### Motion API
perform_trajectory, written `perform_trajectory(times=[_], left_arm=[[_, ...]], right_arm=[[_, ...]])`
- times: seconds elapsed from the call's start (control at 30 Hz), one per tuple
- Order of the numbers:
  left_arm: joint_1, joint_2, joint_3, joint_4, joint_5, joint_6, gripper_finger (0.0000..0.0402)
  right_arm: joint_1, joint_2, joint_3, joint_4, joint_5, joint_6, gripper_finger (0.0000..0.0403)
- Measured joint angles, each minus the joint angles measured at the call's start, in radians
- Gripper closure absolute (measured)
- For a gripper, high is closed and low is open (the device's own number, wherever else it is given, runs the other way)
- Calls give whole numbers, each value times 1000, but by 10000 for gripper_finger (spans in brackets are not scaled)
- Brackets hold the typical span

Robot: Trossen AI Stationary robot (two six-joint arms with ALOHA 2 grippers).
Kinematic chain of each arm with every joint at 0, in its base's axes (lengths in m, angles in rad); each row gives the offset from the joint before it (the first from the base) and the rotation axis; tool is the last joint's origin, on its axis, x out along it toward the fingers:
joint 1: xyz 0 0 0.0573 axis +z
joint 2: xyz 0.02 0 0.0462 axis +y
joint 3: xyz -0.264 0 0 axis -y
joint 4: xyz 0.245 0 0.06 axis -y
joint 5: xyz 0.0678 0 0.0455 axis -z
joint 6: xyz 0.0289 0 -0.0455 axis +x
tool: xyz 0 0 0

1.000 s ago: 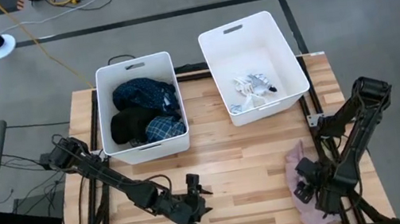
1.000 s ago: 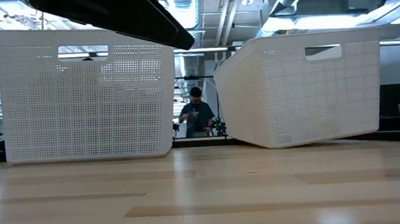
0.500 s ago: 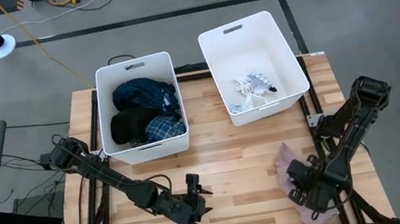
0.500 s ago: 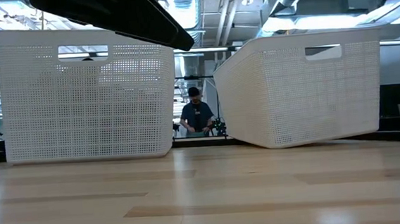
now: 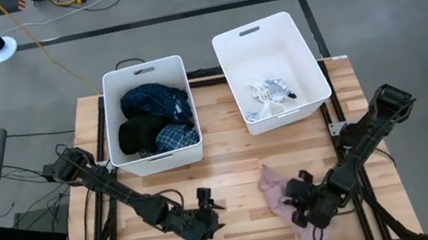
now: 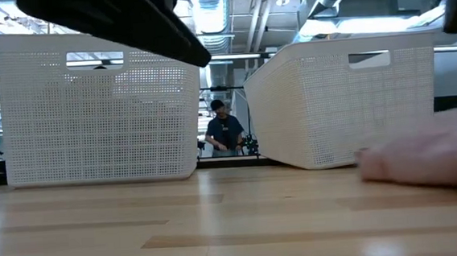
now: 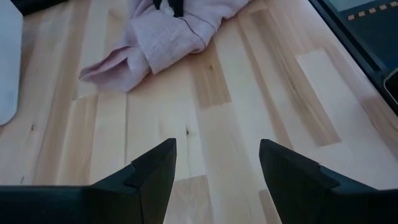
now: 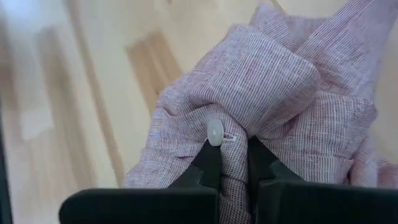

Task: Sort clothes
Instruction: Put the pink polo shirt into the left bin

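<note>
Right hand [image 8: 231, 163] clenched on the pale pink garment [image 5: 279, 197], bunched on the tabletop [image 5: 239, 168] at my front right edge. Left hand [image 7: 214, 163] spread, holding nothing, hovering front-centre.

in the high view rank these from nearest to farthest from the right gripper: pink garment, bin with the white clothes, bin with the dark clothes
Measured from the right gripper, at the table's front right:
1. Pink garment: pinched in its fingers, lying on the wood.
2. Bin with the white clothes: at the back of the table, on the right.
3. Bin with the dark clothes: back left, across the table.
</note>
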Motion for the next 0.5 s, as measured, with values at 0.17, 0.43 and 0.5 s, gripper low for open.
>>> perform_trajectory(times=[0.17,0.43,0.5], left_arm=[[-10,0,0,-12,-62,-30,177],[-10,0,0,-30,-119,-121,177],[-11,0,0,-30,-119,-153,177]], right_arm=[[-35,0,0,102,49,-152,377],[-62,-1,0,270,78,-361,377],[-63,-2,1,304,95,-399,379]])
